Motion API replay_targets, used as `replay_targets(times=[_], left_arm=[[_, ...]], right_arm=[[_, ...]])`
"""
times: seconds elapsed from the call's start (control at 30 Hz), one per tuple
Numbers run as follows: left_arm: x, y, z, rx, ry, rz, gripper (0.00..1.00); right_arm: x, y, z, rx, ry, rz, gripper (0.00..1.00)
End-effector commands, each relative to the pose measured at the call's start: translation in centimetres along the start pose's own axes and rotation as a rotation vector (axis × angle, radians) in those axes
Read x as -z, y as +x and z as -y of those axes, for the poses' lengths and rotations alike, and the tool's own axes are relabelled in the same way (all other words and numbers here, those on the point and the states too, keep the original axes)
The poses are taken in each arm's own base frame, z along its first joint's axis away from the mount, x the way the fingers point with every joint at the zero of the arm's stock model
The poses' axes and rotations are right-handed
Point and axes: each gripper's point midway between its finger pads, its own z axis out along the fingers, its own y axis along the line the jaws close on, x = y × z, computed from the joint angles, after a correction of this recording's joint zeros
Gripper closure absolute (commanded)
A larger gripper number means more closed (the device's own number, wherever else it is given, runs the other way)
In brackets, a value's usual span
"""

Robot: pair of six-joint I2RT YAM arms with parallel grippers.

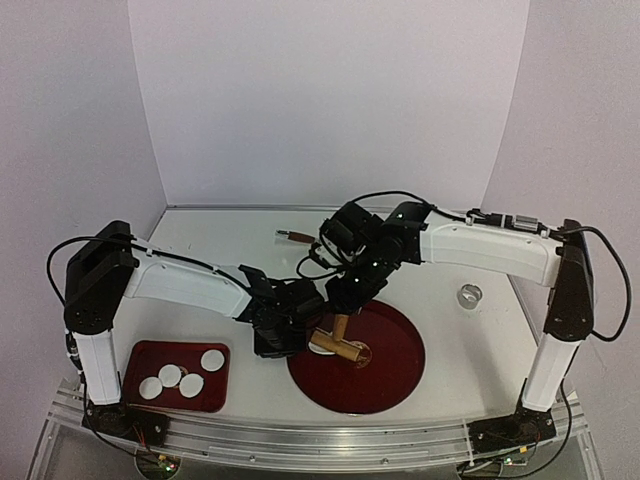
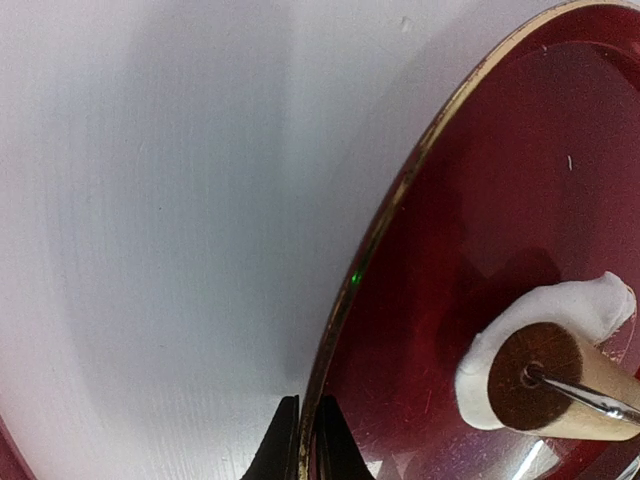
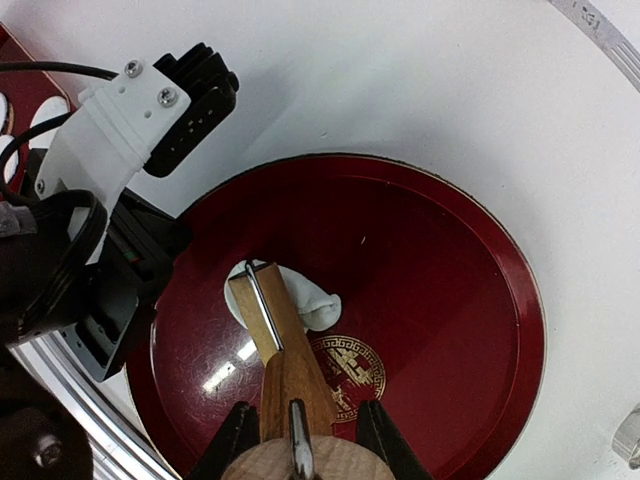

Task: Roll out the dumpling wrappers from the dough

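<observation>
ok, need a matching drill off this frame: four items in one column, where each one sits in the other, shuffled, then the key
Things
1. dumpling wrappers
2. dough piece
3. metal ring
4. rolling pin

Places
A. held in the right claw
B. on the table, right of the round red plate
C. in the small red tray
D. on the round red plate, under the pin's far end

Pairs: 1-C; 2-D; 3-B; 4-A
</observation>
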Motion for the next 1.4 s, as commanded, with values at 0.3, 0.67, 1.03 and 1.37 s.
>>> replay_targets(times=[0.3, 0.67, 1.03, 1.37], left_arm=[[-1.2, 0.2, -1.2, -0.007, -0.068, -0.017, 1.0], [-1.7, 0.6, -1.6, -0.011, -0.074, -0.027, 1.0], [-1.9, 0.8, -1.8, -0.011, -0.075, -0.032, 1.0], [-1.7, 0.7, -2.0, -0.001, -0.062, -0.018, 1.0]], right_arm=[[-0.9, -1.2, 2.0, 0.017, 0.152, 0.026, 1.0], [-4.2, 1.0, 3.3, 0.042, 0.239, -0.117, 1.0], [-7.1, 3.6, 3.1, 0.049, 0.214, -0.23, 1.0], [-8.1, 4.3, 1.5, 0.029, 0.109, -0.229, 1.0]])
